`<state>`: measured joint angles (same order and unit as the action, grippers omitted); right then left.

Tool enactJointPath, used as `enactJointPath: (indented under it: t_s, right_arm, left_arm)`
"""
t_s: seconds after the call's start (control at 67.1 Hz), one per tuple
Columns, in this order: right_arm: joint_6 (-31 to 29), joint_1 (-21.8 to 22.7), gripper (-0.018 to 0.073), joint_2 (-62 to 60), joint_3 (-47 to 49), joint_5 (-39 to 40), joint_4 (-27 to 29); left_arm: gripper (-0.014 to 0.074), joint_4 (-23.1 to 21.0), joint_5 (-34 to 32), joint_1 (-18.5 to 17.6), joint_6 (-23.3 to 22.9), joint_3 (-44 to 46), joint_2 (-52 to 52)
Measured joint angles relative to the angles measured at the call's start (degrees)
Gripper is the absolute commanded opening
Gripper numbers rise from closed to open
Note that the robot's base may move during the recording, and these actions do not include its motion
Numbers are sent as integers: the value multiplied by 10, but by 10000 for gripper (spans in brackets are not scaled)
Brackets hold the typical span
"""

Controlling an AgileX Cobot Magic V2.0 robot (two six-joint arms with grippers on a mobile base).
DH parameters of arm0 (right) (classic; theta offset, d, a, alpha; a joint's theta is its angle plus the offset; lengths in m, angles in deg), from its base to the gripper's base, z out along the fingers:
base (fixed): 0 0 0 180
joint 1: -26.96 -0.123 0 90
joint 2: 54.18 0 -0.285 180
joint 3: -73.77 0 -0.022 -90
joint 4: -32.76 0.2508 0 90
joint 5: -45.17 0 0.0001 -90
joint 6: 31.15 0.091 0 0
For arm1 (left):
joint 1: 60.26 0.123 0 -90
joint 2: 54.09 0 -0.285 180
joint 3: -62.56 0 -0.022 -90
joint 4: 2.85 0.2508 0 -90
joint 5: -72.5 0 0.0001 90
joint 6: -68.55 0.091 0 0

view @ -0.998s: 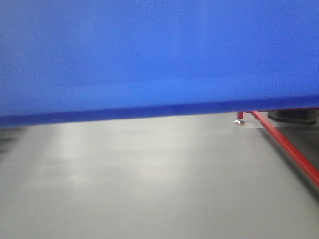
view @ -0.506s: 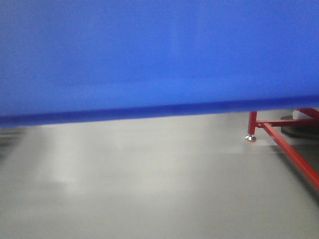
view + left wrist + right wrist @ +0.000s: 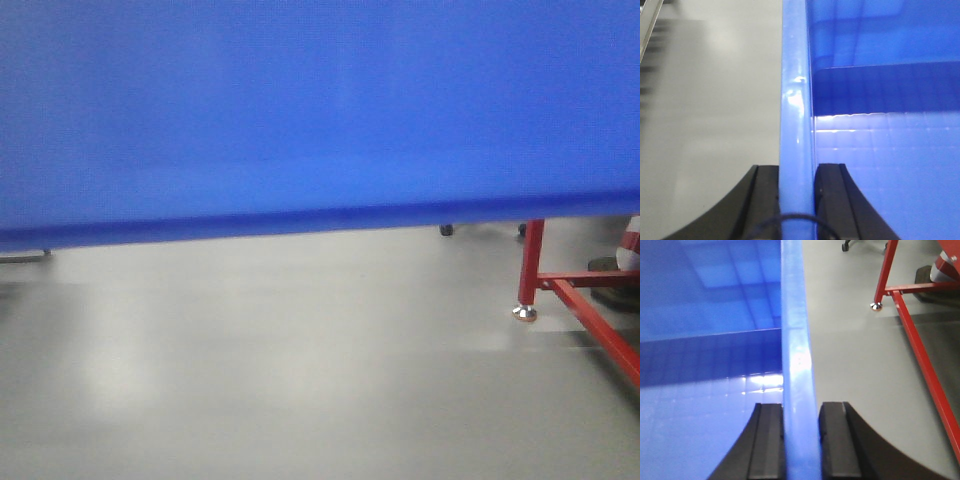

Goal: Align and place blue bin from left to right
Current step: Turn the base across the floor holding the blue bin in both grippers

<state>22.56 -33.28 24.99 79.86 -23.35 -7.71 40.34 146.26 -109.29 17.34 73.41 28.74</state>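
Plainly, the blue bin (image 3: 300, 100) hangs between the two arms. The left jaws are clamped across its left rim (image 3: 796, 110), one pad on the outer wall and one inside, and the right jaws are clamped the same way across the right rim (image 3: 796, 315). In the front view the bin's broad side wall fills the upper half of the picture. Its bottom edge seems to be clear of the grey floor (image 3: 250, 380), but what lies directly below it is hidden.

The main risk, as I judge it, is the grip itself. Each pair of jaws pinches only a narrow, glossy strip of plastic, so a large bin could slide down or swing if the arms jerk. If one arm leads the other, the bin would twist, and a thin wall might flex and pop free.

A second risk is the red frame (image 3: 531, 262) to the right. Its leg and foot (image 3: 524, 313) stand near the bin's lower right edge, and a slanted bar runs toward the camera. Carrying the bin rightward too low or too far could knock a corner against the frame and skew the alignment.

Finally, the bin blocks most of the front view, so the set-down spot cannot be seen. Lowering it unevenly would land one end first and leave it crooked.
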Motion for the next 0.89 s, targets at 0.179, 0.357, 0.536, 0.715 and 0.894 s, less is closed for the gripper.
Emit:
enactJointPath:
  t_s: [0.179, 0.357, 0.536, 0.715, 0.894]
  right_arm:
    - [0, 0, -78, 0, 0, 0, 0]
    - [0, 0, -78, 0, 0, 0, 0]
    - [0, 0, -78, 0, 0, 0, 0]
    - [0, 0, -78, 0, 0, 0, 0]
    - [0, 0, -78, 0, 0, 0, 0]
  left_arm:
    - [-111, 3, 0, 0, 0, 0, 0]
    - [-111, 6, 0, 0, 0, 0, 0]
    - [-111, 10, -5, 0, 0, 0, 0]
    - [-111, 13, -6, 0, 1, 0, 1]
    - [-111, 13, -7, 0, 1, 0, 1]
